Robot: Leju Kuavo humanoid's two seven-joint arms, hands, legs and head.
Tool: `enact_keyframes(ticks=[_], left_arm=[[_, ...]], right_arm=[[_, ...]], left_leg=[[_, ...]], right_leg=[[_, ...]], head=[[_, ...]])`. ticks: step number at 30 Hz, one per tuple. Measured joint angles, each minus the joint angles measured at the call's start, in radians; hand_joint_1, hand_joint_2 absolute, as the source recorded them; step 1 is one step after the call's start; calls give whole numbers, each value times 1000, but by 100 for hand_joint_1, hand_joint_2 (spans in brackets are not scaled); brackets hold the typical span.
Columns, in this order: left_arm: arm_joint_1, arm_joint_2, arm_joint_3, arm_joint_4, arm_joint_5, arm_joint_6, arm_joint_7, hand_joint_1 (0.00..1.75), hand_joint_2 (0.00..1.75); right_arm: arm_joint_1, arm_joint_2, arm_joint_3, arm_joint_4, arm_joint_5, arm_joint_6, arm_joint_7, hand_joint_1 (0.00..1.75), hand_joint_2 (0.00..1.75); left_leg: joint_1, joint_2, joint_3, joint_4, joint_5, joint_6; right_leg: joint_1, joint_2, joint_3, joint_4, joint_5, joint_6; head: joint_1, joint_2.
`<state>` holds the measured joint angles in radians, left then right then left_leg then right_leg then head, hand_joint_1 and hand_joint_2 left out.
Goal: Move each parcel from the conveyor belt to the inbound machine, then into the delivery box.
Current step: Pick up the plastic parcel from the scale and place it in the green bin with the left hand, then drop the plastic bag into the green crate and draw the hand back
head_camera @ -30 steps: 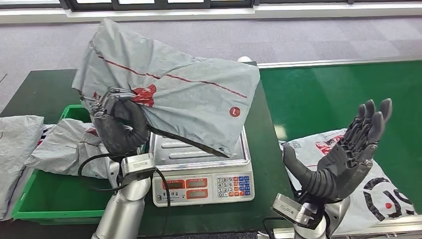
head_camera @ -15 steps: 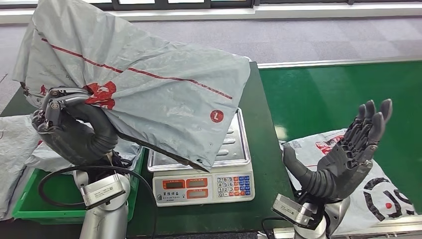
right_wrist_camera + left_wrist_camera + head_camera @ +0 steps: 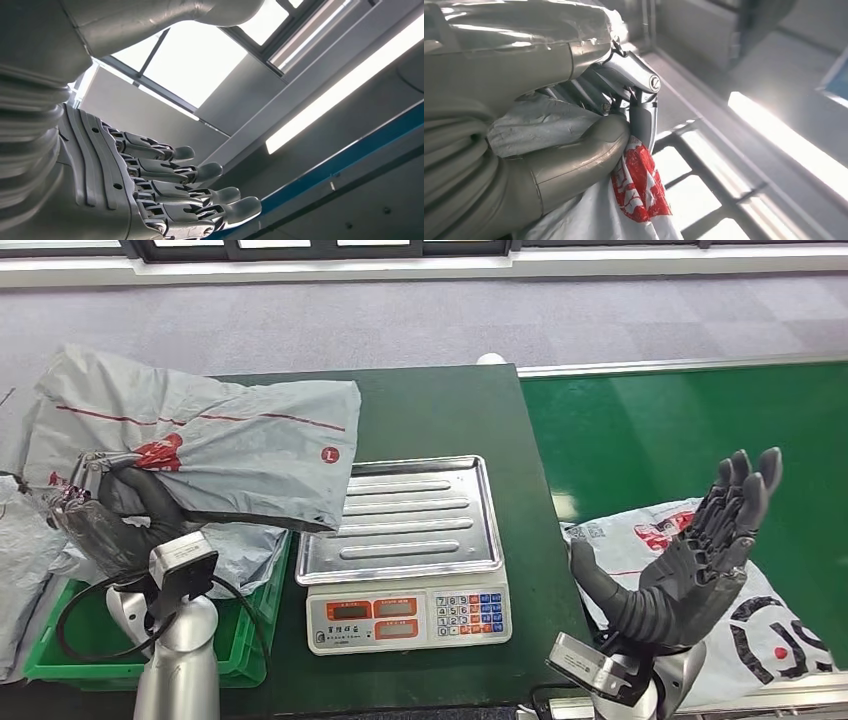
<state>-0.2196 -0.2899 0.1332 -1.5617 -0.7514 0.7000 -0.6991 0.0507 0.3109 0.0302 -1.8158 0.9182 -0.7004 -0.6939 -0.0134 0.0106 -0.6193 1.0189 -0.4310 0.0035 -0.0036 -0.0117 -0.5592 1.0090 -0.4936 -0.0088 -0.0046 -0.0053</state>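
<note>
Lowered and swung leftward since a moment ago, grey parcel [image 3: 210, 445] now above green box [image 3: 245, 640], clear of the scale [image 3: 405, 550]; pinched at its corner by left hand [image 3: 105, 515]; right hand [image 3: 700, 565] raised, fingers spread, holding nothing, over another parcel [image 3: 775, 630] on the belt [image 3: 680, 430].

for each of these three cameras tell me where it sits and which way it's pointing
Head view: high on the body, looking forward and down at the silver tray scale, green plastic bin and green conveyor belt; both arms show.
Left wrist view: behind the left hand, facing up toward windows; the hand grips the grey plastic mailer parcel.
Right wrist view: behind the raised right hand, facing the ceiling.
Shared: head and left wrist views both show the left hand gripping the parcel.
</note>
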Motion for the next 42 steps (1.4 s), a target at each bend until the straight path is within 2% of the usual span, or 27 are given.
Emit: enact_keyframes(ticks=[8, 18, 19, 23, 42], left_arm=[[22, 2, 121, 34, 72, 0, -1, 175, 175], [28, 2, 159, 50, 90, 0, -1, 175, 175], [29, 2, 161, 52, 95, 0, -1, 171, 175], [31, 2, 170, 56, 128, 0, -1, 0, 175], [42, 2, 176, -22, 293, 0, -3, 0, 175]], right_arm=[[7, 0, 1, 0, 6, 0, 0, 0, 175], [7, 0, 1, 0, 7, 0, 0, 0, 175], [7, 0, 1, 0, 7, 0, 0, 0, 175], [7, 0, 2, 0, 11, 0, 0, 0, 175], [3, 0, -21, 46, 17, 0, 0, 0, 175]], left_leg=[[0, 0, 0, 0, 0, 0], [0, 0, 0, 0, 0, 0], [0, 0, 0, 0, 0, 0], [0, 0, 0, 0, 0, 0], [0, -1, 0, 0, 0, 0]], right_leg=[[0, 0, 0, 0, 0, 0], [0, 0, 0, 0, 0, 0], [0, 0, 0, 0, 0, 0], [0, 0, 0, 0, 0, 0], [0, -1, 1, 0, 0, 0]], head=[[0, 0], [0, 0], [0, 0], [0, 0], [0, 0]])
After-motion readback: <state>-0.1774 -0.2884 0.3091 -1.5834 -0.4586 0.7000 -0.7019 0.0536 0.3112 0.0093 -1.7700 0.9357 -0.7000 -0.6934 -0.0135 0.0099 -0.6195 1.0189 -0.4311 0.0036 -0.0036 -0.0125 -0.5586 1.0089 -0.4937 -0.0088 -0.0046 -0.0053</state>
